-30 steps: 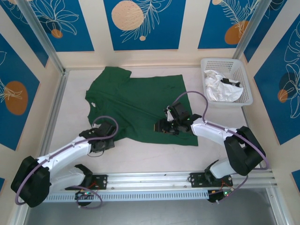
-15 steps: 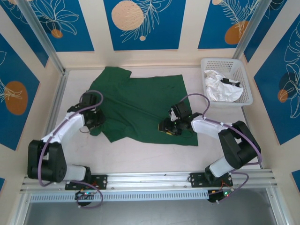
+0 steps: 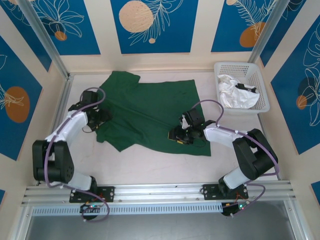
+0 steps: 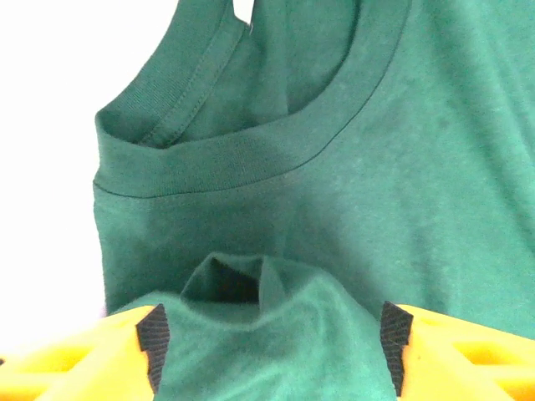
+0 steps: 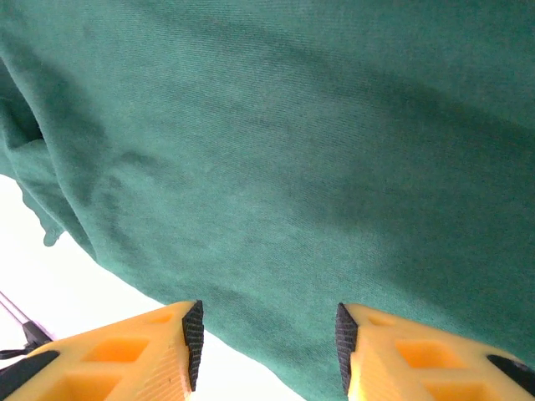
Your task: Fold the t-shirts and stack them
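Top external view: the left arm rises from its base along the left edge of the table (image 3: pixel 150 167), bends at the elbow and slants its white forearm up and to the right, so that the left gripper (image 3: pixel 102 118) sits low at the left edge of the dark green t-shirt (image 3: pixel 150 107), by the neck. Seen from the left wrist, its fingers (image 4: pixel 152 338) are spread wide, with a loose hump of green cloth between them and the ribbed collar (image 4: pixel 251 154) just beyond; the cloth does not look pinched. The right arm folds back at its dark elbow and reaches its forearm leftward, setting the right gripper (image 3: pixel 179 135) down on the near edge of the same shirt. From the right wrist, its fingers (image 5: pixel 192 334) are partly spread over flat cloth near that edge, with bare table beside it and nothing clamped. The green shirt lies spread across the middle of the table, one sleeve toward the far side. The white t-shirt (image 3: pixel 235 95) lies crumpled in the white basket (image 3: pixel 240 66) at the far right corner.
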Robot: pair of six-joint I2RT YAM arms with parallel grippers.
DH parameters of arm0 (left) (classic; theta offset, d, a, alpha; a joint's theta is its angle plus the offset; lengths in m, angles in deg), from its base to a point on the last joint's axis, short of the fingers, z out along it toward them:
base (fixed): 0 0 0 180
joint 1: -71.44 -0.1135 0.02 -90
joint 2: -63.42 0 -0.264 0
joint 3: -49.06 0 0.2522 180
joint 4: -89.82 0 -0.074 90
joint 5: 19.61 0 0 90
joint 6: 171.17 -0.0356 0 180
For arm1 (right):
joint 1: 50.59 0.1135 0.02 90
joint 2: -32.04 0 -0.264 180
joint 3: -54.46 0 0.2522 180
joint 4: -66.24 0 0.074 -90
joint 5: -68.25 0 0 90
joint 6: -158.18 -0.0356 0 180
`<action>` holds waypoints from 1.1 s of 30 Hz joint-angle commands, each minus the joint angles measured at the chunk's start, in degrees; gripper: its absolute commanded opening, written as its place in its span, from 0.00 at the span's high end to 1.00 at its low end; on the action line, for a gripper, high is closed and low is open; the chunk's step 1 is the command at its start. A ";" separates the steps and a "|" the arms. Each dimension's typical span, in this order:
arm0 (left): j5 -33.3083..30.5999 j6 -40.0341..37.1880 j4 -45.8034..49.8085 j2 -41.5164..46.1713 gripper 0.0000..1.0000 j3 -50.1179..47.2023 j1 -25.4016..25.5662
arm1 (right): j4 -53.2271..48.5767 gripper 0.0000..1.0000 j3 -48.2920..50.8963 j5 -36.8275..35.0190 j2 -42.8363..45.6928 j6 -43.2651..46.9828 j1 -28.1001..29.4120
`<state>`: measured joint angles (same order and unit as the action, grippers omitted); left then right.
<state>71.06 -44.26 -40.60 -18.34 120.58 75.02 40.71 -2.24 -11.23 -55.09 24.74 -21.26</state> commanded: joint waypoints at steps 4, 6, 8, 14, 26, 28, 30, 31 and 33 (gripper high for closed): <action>1.50 5.09 1.53 13.80 0.42 -12.88 5.21 | -0.18 0.52 0.82 1.53 0.60 -0.15 -0.25; 4.44 8.43 -1.03 17.40 0.42 -18.99 6.98 | -0.14 0.52 1.05 1.52 0.94 -0.24 -0.32; 7.42 12.18 -5.37 19.70 0.39 -24.22 8.58 | -0.03 0.52 1.31 1.41 1.25 -0.49 -0.32; 12.01 16.25 -13.68 14.99 0.38 -28.16 11.14 | 0.04 0.52 2.06 0.02 2.61 -0.81 -0.41; 10.11 16.32 -15.87 7.49 0.59 -25.52 13.54 | -2.93 0.52 4.96 -4.27 10.96 -2.23 -4.77; 8.33 16.03 -15.29 7.18 0.68 -25.35 13.86 | -4.43 0.52 5.51 -4.83 12.81 -3.05 -6.45; 7.54 15.67 -15.21 6.65 0.79 -25.16 13.92 | -7.15 0.52 5.83 -6.13 14.98 -4.20 -8.69; 7.35 15.65 -15.34 6.33 0.83 -25.19 14.02 | -8.82 0.52 5.86 -6.98 15.87 -4.89 -9.82; 6.79 15.39 -15.28 6.08 0.95 -25.00 14.17 | -12.37 0.52 5.95 -8.30 18.07 -6.15 -12.83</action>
<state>78.69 -28.16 -54.00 -11.06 94.29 88.07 34.70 3.00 -16.80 -39.88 21.20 -31.28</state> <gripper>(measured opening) 0.077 0.478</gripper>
